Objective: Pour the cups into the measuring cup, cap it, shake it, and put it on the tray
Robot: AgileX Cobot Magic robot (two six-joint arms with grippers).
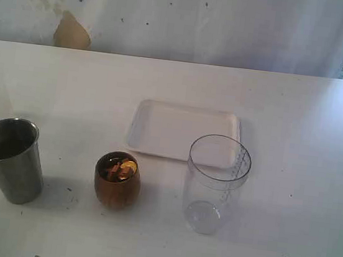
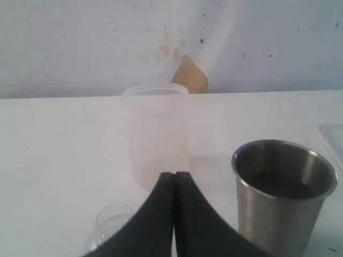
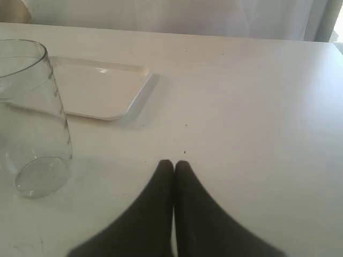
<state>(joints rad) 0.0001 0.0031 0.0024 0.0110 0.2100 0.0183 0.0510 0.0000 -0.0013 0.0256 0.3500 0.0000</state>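
Left claw (image 2: pixel 174 174): jaws pressed together tip to tip, nothing between them, clear of every vessel. Right claw (image 3: pixel 174 162): likewise closed and empty, above bare table (image 1: pixel 306 151). Neither claw appears in the exterior view. The steel tumbler (image 2: pixel 283 195) stands just beside the left claw's tips, slightly ahead and off to one side, not touching. It is upright, long axis vertical, mouth up, wider at the rim than at the base. Its inside is dark and the contents cannot be made out. Straight ahead of the same tips stands a milky translucent cup (image 2: pixel 155 134), upright, mouth up. A small clear rounded item (image 2: pixel 110 222) lies near that claw on the other side and cannot be identified. The wooden cup (image 1: pixel 117 180) shows in the exterior view only, between the tumbler and the measuring cup (image 1: pixel 216 183). It is upright, mouth up, and holds small brown and orange pieces. The measuring cup stands ahead of the right claw and off to one side, well apart from it. It is upright, long axis vertical, mouth up, uncapped, graduation marks running up its wall, and appears empty. The tray (image 1: pixel 181 129) lies flat beyond the measuring cup as seen from the right claw, near it but apart, with nothing on it. Its long axis runs parallel to the table's far edge.
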